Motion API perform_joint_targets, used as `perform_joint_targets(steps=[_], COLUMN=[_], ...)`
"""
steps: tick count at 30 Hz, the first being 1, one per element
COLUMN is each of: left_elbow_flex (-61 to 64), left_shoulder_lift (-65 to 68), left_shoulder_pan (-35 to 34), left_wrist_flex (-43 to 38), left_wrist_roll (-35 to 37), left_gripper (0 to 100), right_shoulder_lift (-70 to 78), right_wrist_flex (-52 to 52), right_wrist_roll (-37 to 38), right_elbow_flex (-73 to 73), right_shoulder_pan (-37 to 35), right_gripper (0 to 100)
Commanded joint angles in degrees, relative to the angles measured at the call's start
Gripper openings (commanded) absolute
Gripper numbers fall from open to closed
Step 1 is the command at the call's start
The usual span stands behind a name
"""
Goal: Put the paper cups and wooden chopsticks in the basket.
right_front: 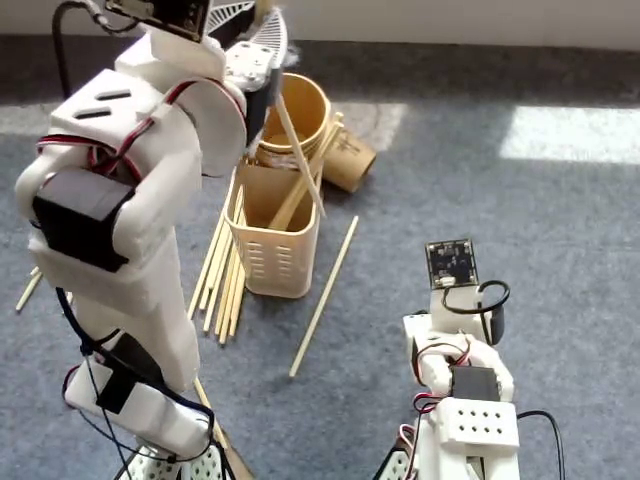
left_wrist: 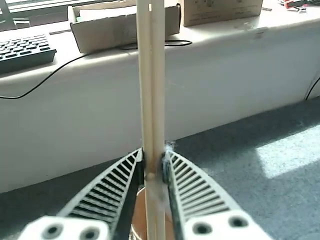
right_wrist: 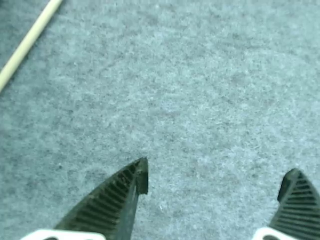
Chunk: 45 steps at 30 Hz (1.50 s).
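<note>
The grey carpeted desk [right_front: 500,250] carries an upright basket [right_front: 275,265], a chopstick bundle [right_front: 222,280] just beside it, one loose chopstick [right_front: 323,297], and a tipped paper cup [right_front: 352,160] behind.

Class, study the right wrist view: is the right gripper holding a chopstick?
No, the right gripper is open over the carpet, holding nothing, and the one chopstick lies apart from it.

Open carpet [right_front: 520,230] right of basket [right_front: 275,255]; 2 cups [right_front: 300,115] at its far rim.

Grey carpet [right_front: 500,250]; keyboard [left_wrist: 25,50] and cardboard box [left_wrist: 117,27] on white ledge [left_wrist: 225,85].
</note>
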Motion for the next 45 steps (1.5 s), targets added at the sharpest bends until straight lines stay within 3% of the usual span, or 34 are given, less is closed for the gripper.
perform_joint_targets(steps=[1, 14, 21, 27, 32, 42, 45], left_elbow_flex=[3.6, 4.3, 0.7, -0.9, -0.6, -0.6, 1.1], left_shoulder_lift=[-1.5, -2.2, -2.2, -2.2, -2.1, -1.5, -0.9], left_shoulder_pan=[-4.3, -5.7, -12.8, -13.8, -13.2, -3.5, -2.4], left_wrist_flex=[0.1, -3.3, -4.1, -2.4, -1.4, 4.4, 5.2], left_wrist_roll=[-0.4, -3.7, -5.1, -6.9, -6.3, -6.3, -3.3], left_gripper=[0, 0, 0, 0, 0, 0, 0], right_shoulder_lift=[-0.6, -0.6, -0.6, -0.6, -0.6, -0.6, -0.6], right_wrist_flex=[-0.9, -0.9, -0.9, -0.9, -0.9, -0.9, -0.9], right_wrist_roll=[0.7, 0.7, 0.6, 0.6, 0.6, 0.6, 0.7], right_elbow_flex=[-0.3, -0.3, -0.3, -0.3, -0.3, -0.3, -0.3], right_shoulder_pan=[0.5, 0.4, 0.4, 0.4, 0.4, 0.4, 0.4], right_gripper=[39.3, 39.3, 39.3, 39.3, 39.3, 39.3, 39.3])
